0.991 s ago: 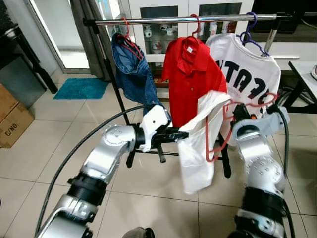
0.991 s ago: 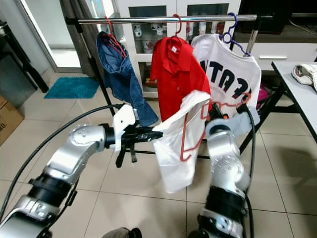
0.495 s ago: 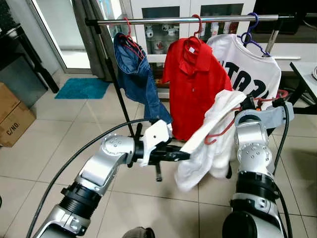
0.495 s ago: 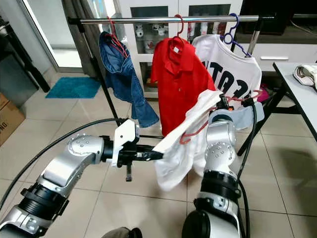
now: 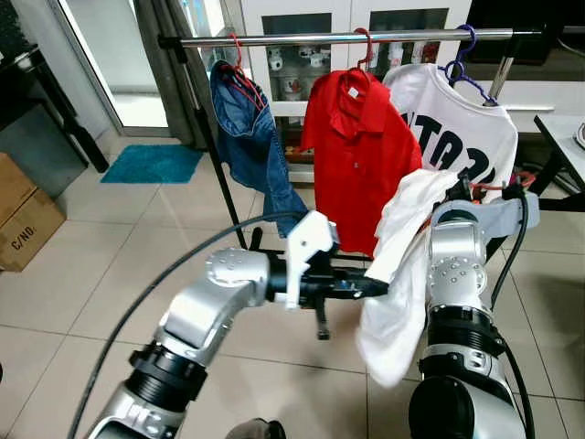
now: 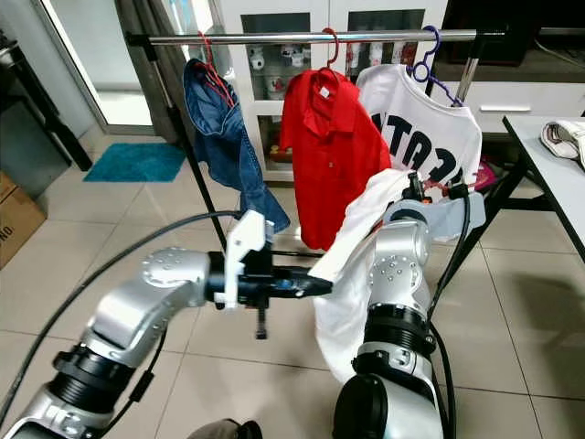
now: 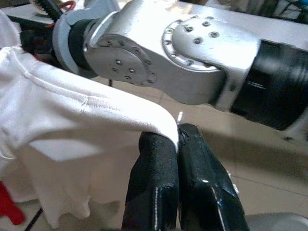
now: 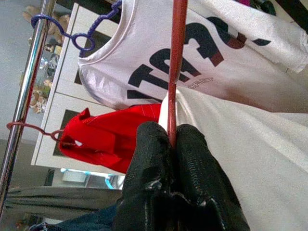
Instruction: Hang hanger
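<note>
Here the right gripper (image 8: 172, 139) pinches the red hanger (image 8: 176, 62) — fingers pressed together on its wire, in front of the printed white T-shirt (image 5: 466, 128) hanging on the rail (image 5: 347, 37). The left gripper (image 7: 177, 139) is clamped on an edge of the white shirt (image 5: 398, 274) — draped beside the right arm.

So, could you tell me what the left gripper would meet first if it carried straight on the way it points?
Probably the right arm. The left gripper is shut on a fold of the white garment, and just beyond its fingertips the wrist view shows that silver arm crossing its line, though depth is hard to judge.
</note>
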You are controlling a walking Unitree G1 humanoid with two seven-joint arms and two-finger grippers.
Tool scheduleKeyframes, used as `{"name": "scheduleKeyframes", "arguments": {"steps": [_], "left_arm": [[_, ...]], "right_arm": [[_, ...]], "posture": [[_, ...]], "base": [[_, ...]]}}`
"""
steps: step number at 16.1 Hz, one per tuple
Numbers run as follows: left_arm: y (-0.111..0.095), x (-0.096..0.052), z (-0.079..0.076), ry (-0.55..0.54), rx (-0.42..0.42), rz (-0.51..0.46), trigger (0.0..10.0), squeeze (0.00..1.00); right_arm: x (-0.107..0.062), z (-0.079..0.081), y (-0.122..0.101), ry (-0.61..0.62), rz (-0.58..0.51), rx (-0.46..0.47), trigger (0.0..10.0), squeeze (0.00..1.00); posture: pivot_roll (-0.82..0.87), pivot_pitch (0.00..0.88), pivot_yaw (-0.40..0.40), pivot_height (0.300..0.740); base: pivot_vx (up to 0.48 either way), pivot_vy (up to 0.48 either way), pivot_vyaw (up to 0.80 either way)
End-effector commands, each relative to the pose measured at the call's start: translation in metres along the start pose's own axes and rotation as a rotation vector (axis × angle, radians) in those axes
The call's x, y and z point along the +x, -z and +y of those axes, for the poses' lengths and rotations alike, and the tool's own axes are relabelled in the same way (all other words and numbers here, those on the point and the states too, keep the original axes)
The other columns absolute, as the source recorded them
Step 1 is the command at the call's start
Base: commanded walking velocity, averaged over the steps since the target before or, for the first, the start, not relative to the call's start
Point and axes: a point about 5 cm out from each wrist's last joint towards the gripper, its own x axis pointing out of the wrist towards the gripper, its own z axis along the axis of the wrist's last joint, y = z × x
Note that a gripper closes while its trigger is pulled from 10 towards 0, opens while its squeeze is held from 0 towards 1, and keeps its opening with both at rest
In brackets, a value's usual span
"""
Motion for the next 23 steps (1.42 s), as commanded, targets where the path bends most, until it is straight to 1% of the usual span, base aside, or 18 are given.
{"name": "scheduleKeyframes", "arguments": {"steps": [1, 2, 3, 4, 5, 6, 7, 8, 12, 14, 15, 16, 18, 19, 20, 21, 22, 23], "left_arm": [[-0.001, 0.003, 0.003, -0.025, 0.065, 0.051, 1.0, 0.0], [0.007, 0.003, 0.008, -0.062, 0.162, 0.162, 4.8, 0.0], [0.015, 0.001, 0.011, -0.073, 0.233, 0.246, 4.4, 0.0], [0.015, 0.002, 0.013, -0.106, 0.241, 0.245, 10.0, 0.0], [0.015, 0.003, 0.014, -0.125, 0.246, 0.246, 10.0, 0.0], [0.016, 0.003, 0.013, -0.112, 0.247, 0.257, 10.0, 0.0], [0.016, 0.003, 0.013, -0.105, 0.225, 0.248, 10.0, 0.0], [0.014, 0.003, 0.013, -0.109, 0.218, 0.227, 10.0, 1.0], [0.013, 0.002, 0.01, -0.072, 0.187, 0.196, 10.0, 1.0], [0.011, 0.002, 0.009, -0.071, 0.174, 0.184, 10.0, 1.0], [0.011, 0.001, 0.01, -0.07, 0.169, 0.194, 10.0, 1.0], [0.013, -0.001, 0.01, -0.064, 0.167, 0.237, 10.0, 1.0], [0.013, -0.006, 0.009, -0.036, 0.183, 0.278, 10.0, 1.0], [0.012, -0.008, 0.009, -0.032, 0.188, 0.277, 10.0, 1.0], [0.01, -0.011, 0.008, -0.026, 0.187, 0.264, 10.0, 1.0], [0.005, -0.02, 0.006, -0.01, 0.154, 0.211, 10.0, 1.0], [-0.001, -0.033, 0.007, -0.021, 0.108, 0.15, 10.0, 1.0], [-0.003, -0.037, 0.007, -0.028, 0.092, 0.132, 10.0, 1.0]], "right_arm": [[-0.007, 0.026, 0.018, -0.055, 0.048, 0.068, 10.0, 0.0], [-0.008, 0.027, 0.021, -0.065, 0.07, 0.076, 10.0, 0.0], [-0.008, 0.028, 0.021, -0.079, 0.082, 0.089, 10.0, 0.0], [-0.008, 0.03, 0.02, -0.098, 0.09, 0.093, 10.0, 0.0], [-0.008, 0.033, 0.019, -0.12, 0.094, 0.097, 10.0, 0.0], [-0.009, 0.036, 0.019, -0.135, 0.094, 0.104, 10.0, 0.0], [-0.009, 0.038, 0.018, -0.148, 0.097, 0.11, 10.0, 0.0], [-0.01, 0.041, 0.018, -0.166, 0.102, 0.117, 10.0, 0.0], [-0.009, 0.043, 0.02, -0.184, 0.12, 0.119, 10.0, 0.0], [-0.009, 0.045, 0.019, -0.192, 0.123, 0.12, 10.0, 0.0], [-0.008, 0.046, 0.019, -0.201, 0.125, 0.119, 10.0, 0.0], [-0.008, 0.046, 0.018, -0.207, 0.127, 0.118, 10.0, 0.0], [-0.008, 0.046, 0.017, -0.215, 0.129, 0.11, 10.0, 0.0], [-0.009, 0.045, 0.016, -0.223, 0.127, 0.097, 10.0, 0.0], [-0.009, 0.045, 0.015, -0.234, 0.127, 0.076, 10.0, 0.0], [-0.009, 0.042, 0.011, -0.268, 0.123, -0.005, 10.0, 0.0], [-0.009, 0.038, 0.006, -0.297, 0.119, -0.093, 10.0, 0.0], [-0.009, 0.036, 0.005, -0.305, 0.118, -0.121, 10.0, 0.0]], "posture": [[-0.1, 0.0, 0.092, 0.74], [-0.1, 0.0, 0.092, 0.74], [-0.1, 0.0, 0.092, 0.74], [-0.11, 0.0, 0.095, 0.74], [-0.11, 0.0, 0.095, 0.74], [-0.11, 0.0, 0.095, 0.74], [-0.11, 0.0, 0.094, 0.74], [-0.11, 0.0, 0.093, 0.74], [-0.1, 0.0, 0.085, 0.74], [-0.1, 0.0, 0.084, 0.74], [-0.1, 0.0, 0.083, 0.74], [-0.11, 0.0, 0.083, 0.74], [-0.11, 0.0, 0.087, 0.74], [-0.11, 0.0, 0.087, 0.74], [-0.11, 0.0, 0.092, 0.74], [-0.11, 0.0, 0.092, 0.74], [-0.11, 0.0, 0.09, 0.74], [-0.11, 0.0, 0.09, 0.74]], "base": [[0.0, 0.0, 0.0], [0.0, 0.0, 0.0], [0.0, 0.0, 0.0], [0.0, 0.0, 0.0], [0.0, 0.0, 0.0], [0.0, 0.0, 0.0], [0.0, 0.0, 0.0], [0.0, 0.0, 0.0], [0.0, 0.0, 0.0], [0.0, 0.0, 0.0], [0.0, 0.0, 0.0], [0.0, 0.0, 0.0], [0.0, 0.0, 0.0], [0.0, 0.0, 0.0], [0.0, 0.0, 0.0], [0.0, 0.0, 0.0], [0.0, 0.0, 0.0], [0.0, 0.0, 0.0]]}}
